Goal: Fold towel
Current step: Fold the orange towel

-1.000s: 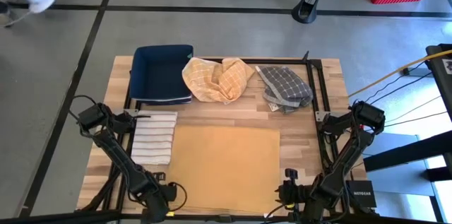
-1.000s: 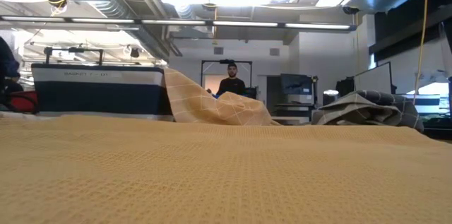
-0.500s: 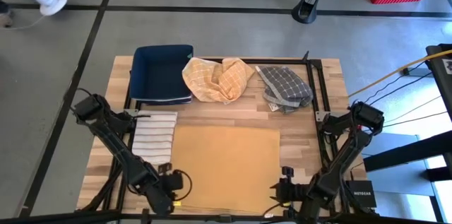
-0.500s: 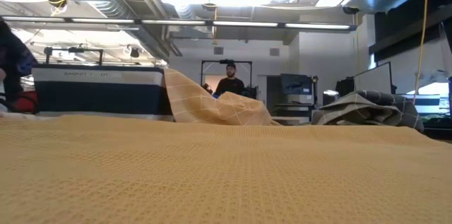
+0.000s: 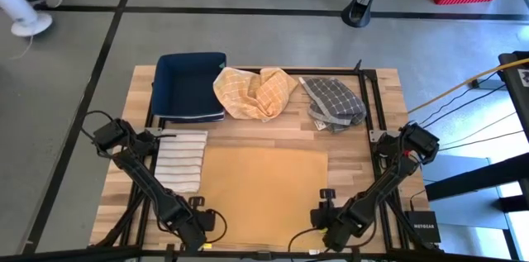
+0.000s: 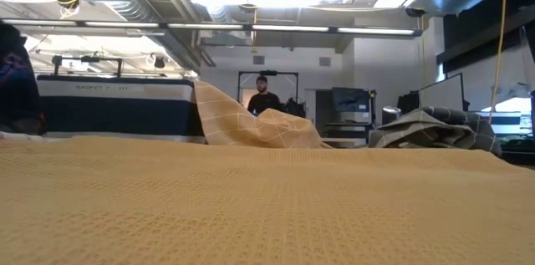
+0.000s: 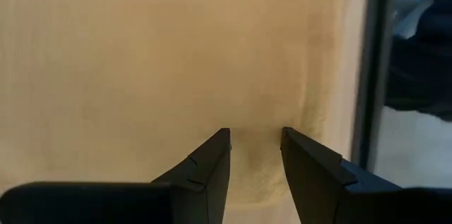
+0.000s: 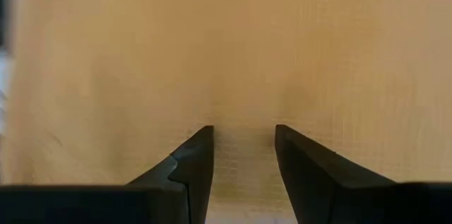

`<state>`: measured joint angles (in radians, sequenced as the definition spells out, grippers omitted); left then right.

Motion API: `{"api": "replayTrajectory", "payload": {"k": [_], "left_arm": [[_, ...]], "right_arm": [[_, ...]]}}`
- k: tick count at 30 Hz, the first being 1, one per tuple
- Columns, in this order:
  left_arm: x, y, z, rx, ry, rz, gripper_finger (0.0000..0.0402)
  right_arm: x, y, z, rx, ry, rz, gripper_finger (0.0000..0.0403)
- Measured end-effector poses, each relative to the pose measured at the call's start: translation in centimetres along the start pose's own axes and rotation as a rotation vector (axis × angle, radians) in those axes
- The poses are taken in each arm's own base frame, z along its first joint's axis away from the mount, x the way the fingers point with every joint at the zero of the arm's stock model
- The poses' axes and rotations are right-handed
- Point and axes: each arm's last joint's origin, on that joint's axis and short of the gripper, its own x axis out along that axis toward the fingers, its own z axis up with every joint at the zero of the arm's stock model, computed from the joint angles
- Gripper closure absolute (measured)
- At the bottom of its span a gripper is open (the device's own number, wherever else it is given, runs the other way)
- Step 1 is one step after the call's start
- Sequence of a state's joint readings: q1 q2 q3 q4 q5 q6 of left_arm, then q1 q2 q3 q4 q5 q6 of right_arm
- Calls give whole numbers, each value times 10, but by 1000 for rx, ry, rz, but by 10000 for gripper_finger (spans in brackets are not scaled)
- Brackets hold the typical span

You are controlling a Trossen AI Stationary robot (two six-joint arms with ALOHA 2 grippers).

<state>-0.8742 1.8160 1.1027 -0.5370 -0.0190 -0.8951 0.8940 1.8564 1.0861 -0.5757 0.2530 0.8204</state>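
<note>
the yellow towel [image 5: 263,196] is spread flat ahead of both grippers. the left gripper [image 7: 255,155] and right gripper [image 8: 244,150] are set at its near edge, fingers narrowly parted over the cloth, likely so both corners can be pinched together.

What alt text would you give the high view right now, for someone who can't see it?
A mustard towel lies flat on the wooden table, with the left hand and right hand open at its near corners. Behind it sit a navy basket, a checked yellow cloth and a grey cloth; a folded striped towel lies left.
</note>
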Motion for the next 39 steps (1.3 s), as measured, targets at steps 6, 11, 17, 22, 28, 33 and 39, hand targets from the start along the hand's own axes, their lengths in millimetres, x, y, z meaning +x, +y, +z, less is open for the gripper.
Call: {"api": "replayTrajectory", "payload": {"k": [6, 11, 17, 22, 28, 33, 39], "left_arm": [[5, 4, -4, -13, 111, -2, 283], [8, 8, 1, -21, 145, -27, 283], [-2, 10, 16, -165, 211, -121, 283], [-7, 10, 28, -285, 147, -112, 283], [-2, 3, 40, -278, -11, -178, 283], [18, -1, 36, -248, 14, -175, 283], [22, 1, 39, -282, 40, -198, 283]], "right_arm": [[1, -2, -5, -25, 81, -5, 249], [0, -3, -5, -27, 75, -15, 249], [1, -3, -5, -33, 60, -27, 249], [1, -3, -5, -33, 50, -34, 249], [1, -3, -5, -33, 42, -41, 249], [2, -3, -4, -34, 30, -52, 249], [2, -3, -4, -34, 28, -55, 249]]}}
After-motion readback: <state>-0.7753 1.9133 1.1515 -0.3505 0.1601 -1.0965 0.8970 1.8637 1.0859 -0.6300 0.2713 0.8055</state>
